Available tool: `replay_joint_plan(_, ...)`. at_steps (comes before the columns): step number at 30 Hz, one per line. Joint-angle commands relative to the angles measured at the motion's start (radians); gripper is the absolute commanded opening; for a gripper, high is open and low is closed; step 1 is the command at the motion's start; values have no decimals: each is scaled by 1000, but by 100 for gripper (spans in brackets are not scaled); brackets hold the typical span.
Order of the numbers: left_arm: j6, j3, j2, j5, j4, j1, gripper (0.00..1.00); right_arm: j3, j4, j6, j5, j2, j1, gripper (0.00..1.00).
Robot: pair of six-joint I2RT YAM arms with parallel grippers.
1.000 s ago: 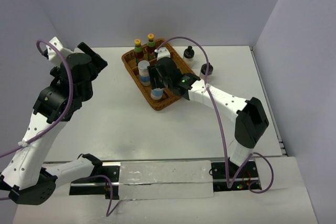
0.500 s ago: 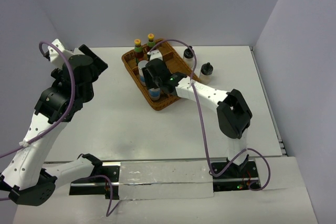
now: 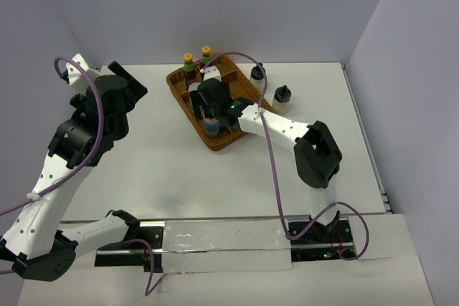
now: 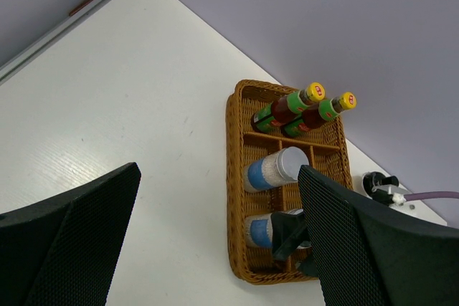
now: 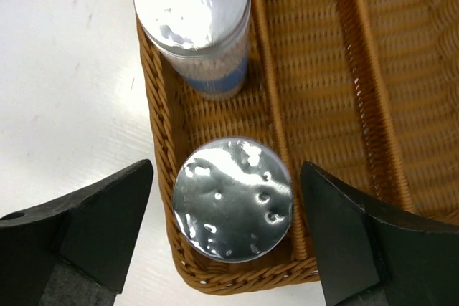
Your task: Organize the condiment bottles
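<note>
White tabletop point(image 5: 64, 69) under brown wicker basket point(image 5: 159, 141); my right gripper point(image 5: 226, 177) stands parted, holding nothing, straddling the silver-capped blue-label white bottle point(image 5: 233, 209), so a skewed lift could clip and tip it.

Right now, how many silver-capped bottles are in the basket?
2. One silver-capped bottle stands in the basket's end compartment, under the open right gripper; the second bottle is in the same compartment. The arm may hide others.

free compartments in basket point(image 5: 315, 69), silver-capped bottles point(image 5: 233, 198) sharing a neighbouring one
</note>
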Motion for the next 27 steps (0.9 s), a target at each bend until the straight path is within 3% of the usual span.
replay_joint_plan(1,-6,-9,-15,-9,21,7,100,106,-1,2,75,-68,6,98)
replay_joint_plan(7,-7,-7,-1,7,32,8,100,204,-47,2,122,-154,-18,100)
replay_joint_plan(11,2,-5,0,17,44,7,100,201,-91,2,181,-224,-97,100)
replay_joint_plan(15,32,13,14,32,56,7,99,116,-141,2,187,-270,-254,100)
replay_joint_plan(19,30,21,29,36,55,7,100,-13,-134,2,-3,-329,-405,100)
replay_joint_plan(24,14,-4,20,45,52,8,100,-200,-46,2,-27,-399,-498,99)
replay_joint_plan(27,13,-6,21,49,50,9,99,-218,-41,2,-56,-380,-534,99)
